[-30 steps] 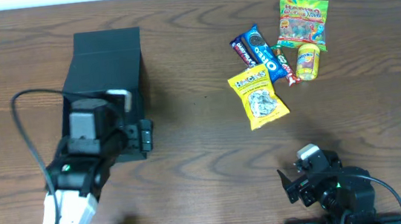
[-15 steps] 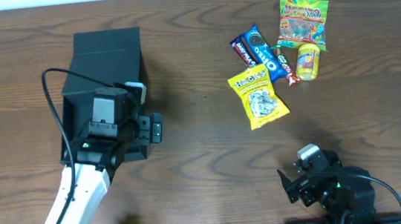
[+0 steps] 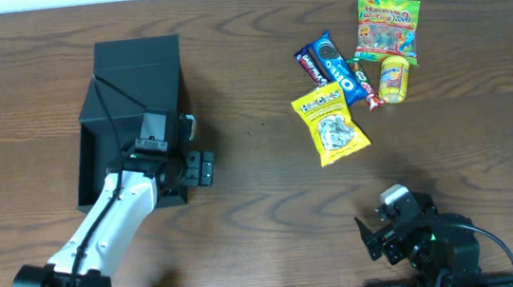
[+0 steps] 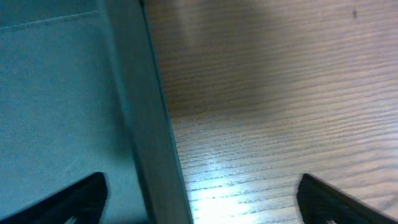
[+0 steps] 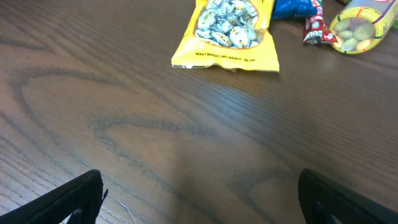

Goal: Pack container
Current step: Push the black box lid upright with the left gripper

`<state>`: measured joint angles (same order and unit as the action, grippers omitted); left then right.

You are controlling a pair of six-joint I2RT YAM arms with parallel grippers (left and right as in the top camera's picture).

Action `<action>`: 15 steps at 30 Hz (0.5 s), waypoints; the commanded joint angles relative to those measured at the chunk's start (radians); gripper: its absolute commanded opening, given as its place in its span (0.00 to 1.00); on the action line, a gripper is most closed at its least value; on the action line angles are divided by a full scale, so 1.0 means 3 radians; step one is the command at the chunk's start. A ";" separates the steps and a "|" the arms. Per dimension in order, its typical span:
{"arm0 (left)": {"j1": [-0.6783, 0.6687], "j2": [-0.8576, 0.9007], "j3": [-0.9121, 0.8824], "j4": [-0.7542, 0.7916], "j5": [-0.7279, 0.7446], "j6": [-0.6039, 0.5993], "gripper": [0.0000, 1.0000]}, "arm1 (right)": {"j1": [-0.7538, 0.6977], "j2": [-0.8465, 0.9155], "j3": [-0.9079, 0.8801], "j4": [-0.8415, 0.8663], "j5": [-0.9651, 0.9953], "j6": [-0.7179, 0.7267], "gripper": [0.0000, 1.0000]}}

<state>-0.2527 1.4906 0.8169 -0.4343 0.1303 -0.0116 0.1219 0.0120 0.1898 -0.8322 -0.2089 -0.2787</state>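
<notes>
From overhead, the container [image 3: 130, 80] is seen at the left of the wooden table [image 3: 271, 190], with its lid flap turned back towards the far edge. The left gripper [image 3: 187, 165] is held over the container's right wall, near the front corner. The right gripper [image 3: 373, 236] is parked near the front edge of the table, at the right, well apart from everything. A yellow packet [image 3: 329, 124], a blue biscuit packet [image 3: 332, 64], a gummy bag [image 3: 386, 25] and a small yellow tub [image 3: 394, 78] are grouped at the far right.

In the left wrist view, the container's wall [image 4: 140, 124] is seen running between the fingers of the left gripper [image 4: 202, 202]. One fingertip [image 4: 68, 199] is placed over the teal-tinted inside and the other over bare wood. The jaws are spread wide and nothing is clamped.

In the right wrist view, the right gripper [image 5: 199, 199] is spread fully, with only bare table between its fingertips [image 5: 62, 199]. The yellow packet [image 5: 227, 31] is seen lying ahead, with the small yellow tub [image 5: 357, 22] at the upper right.
</notes>
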 commanded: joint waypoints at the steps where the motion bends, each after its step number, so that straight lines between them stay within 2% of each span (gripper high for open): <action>1: -0.0008 0.0065 0.0061 0.0056 -0.0020 -0.0132 0.71 | -0.0022 -0.0022 -0.0013 0.0004 -0.0004 -0.0047 0.99; 4: -0.0011 0.0061 0.0061 0.0130 0.0017 -0.0338 0.45 | -0.0022 -0.0022 -0.0013 0.0004 -0.0004 -0.0047 0.99; 5: -0.0011 0.0061 0.0061 0.0149 0.0034 -0.0413 0.26 | -0.0022 -0.0022 -0.0013 0.0004 -0.0004 -0.0047 0.99; 7: -0.0011 0.0062 0.0061 0.0172 0.0081 -0.0488 0.08 | -0.0022 -0.0022 -0.0013 0.0004 -0.0004 -0.0047 0.99; 10: -0.0011 0.0061 0.0061 0.0197 0.0142 -0.0599 0.06 | -0.0022 -0.0022 -0.0011 0.0004 -0.0004 -0.0047 0.99; 15: -0.0031 0.0062 0.0061 0.0406 0.0696 -0.0710 0.05 | -0.0022 -0.0022 -0.0013 0.0004 -0.0004 -0.0047 0.99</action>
<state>-0.2527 1.5036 0.8169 -0.3378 0.2073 -0.1829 0.1219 0.0120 0.1898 -0.8322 -0.2089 -0.2787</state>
